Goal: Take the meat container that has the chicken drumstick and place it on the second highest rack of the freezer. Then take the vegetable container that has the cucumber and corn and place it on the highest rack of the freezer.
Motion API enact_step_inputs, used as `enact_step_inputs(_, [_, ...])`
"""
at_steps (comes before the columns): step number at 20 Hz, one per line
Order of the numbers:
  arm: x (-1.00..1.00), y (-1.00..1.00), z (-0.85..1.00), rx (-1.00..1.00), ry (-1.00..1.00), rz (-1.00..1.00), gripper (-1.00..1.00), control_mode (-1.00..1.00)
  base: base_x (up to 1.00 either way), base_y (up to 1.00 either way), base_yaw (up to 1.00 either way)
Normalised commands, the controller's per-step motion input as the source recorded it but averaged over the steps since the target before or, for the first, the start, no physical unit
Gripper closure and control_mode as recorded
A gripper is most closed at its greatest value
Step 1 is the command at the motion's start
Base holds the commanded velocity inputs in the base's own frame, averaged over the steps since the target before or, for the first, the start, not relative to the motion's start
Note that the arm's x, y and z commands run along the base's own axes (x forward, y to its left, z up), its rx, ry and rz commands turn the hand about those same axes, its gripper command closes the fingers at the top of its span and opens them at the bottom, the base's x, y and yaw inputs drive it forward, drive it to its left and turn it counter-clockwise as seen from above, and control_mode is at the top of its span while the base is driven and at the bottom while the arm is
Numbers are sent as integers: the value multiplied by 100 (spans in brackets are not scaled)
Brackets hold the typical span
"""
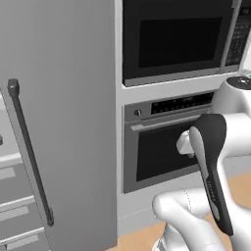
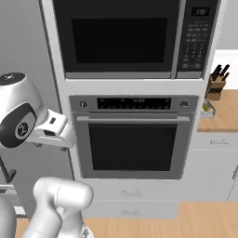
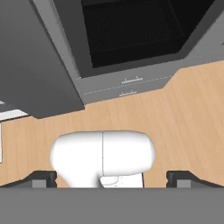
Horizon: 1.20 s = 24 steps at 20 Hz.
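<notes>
The fingers (image 3: 111, 179) are seen in the hand view as two dark tips at the far left and far right of the bottom edge, spread wide apart with nothing held between them; they are pointed down at the wooden floor (image 3: 183, 113).

At the far left of the left base view, white freezer racks (image 1: 14, 206) are glimpsed past the edge of a closed grey door. The grey door (image 1: 68, 112) is shut, with its long dark handle (image 1: 29, 152) running down its face, and it stands between the oven column and the racks. The meat and vegetable containers cannot be made out in any view.

To the right of the door, a wall column is seen with a black microwave (image 2: 121, 39) above and a built-in oven (image 2: 132, 139) below, the oven's control strip carrying knobs at each end. Markings on the microwave's keypad (image 2: 195, 39) are too small to be read. Two shallow drawers (image 2: 130, 200) are set beneath the oven. Farther right, a wooden counter (image 2: 225, 114) is seen bearing a knife block (image 2: 216, 83).
</notes>
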Motion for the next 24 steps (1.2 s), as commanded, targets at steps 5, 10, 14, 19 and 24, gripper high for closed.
enact_step_inputs(5, [0, 0, 0, 0, 0, 0, -100, 100, 14, -72, -12])
enact_step_inputs(10, [0, 0, 0, 0, 0, 0, -100, 100, 0, -100, 9])
enact_step_inputs(14, [0, 0, 0, 0, 0, 0, -100, 100, 4, -100, 16])
enact_step_inputs(19, [0, 0, 0, 0, 0, 0, -100, 100, 18, -100, 18])
enact_step_inputs(24, [0, 0, 0, 0, 0, 0, -100, 100, 28, -99, 14])
